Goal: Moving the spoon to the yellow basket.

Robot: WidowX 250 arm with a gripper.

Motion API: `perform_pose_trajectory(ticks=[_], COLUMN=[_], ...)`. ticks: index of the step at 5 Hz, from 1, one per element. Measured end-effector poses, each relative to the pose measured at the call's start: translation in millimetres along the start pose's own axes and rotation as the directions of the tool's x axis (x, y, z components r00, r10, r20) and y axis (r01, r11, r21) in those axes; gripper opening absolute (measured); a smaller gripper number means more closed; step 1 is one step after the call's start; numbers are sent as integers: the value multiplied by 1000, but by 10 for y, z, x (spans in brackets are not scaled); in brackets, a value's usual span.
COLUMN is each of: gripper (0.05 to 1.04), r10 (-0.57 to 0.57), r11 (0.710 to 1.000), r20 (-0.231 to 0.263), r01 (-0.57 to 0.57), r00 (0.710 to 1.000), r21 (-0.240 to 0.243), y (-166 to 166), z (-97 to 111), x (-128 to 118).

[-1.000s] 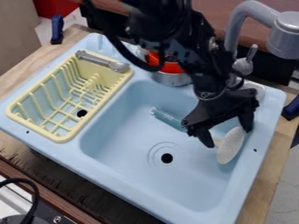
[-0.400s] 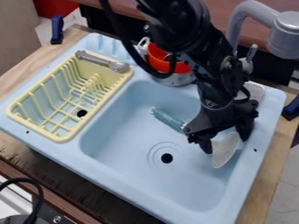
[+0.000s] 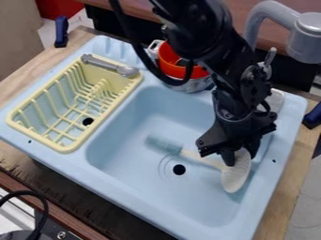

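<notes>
The transfer is at an early stage: the spoon (image 3: 235, 176) is in the claw (image 3: 240, 158) but well apart from the yellow basket (image 3: 65, 150). The claw is over the right side of the sink's basin (image 3: 164, 197), its fingers pinching the spoon close to where the pale head meets the neck. The head hangs out beneath the fingertips toward the basin's right wall, while the blue-green handle points left, past the upper side of the drain (image 3: 179, 169). The handle's outline is smeared, so the spoon may be just clear of the basin floor, though I can't say for certain.

Getting hold of the spoon looks done. What is left, as I judge it, is to raise it above the basin's left edge, carry it across to the basket at the sink's left side, lower it in and let go. A grey utensil (image 3: 110, 65) lies along the basket's far edge, and the slatted middle looks like the better landing spot. With the grip near the head, the long handle leads and will need room over that left edge.
</notes>
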State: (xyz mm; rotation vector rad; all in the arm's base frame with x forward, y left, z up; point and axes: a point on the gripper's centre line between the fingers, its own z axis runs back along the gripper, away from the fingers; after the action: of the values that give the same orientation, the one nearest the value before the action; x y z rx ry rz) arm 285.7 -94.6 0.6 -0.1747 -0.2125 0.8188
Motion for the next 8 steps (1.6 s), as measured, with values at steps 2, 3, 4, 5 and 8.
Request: perform_pose_trajectory(ticks=[2,3,4,5,8], gripper=[155,70,54,54,54], r10=[28,55,68,56,66], r11=[1000,998,998,998,991], r20=[11,-10,-21,-50,-56], r01=[-28,-55,-68,-58,-72], r00=[1000,998,997,997,996], r21=[14,30,2,-38,-112], y=[71,198,280,354,447], z=[99,238,459,628,1042], x=[6,22,122,161,235])
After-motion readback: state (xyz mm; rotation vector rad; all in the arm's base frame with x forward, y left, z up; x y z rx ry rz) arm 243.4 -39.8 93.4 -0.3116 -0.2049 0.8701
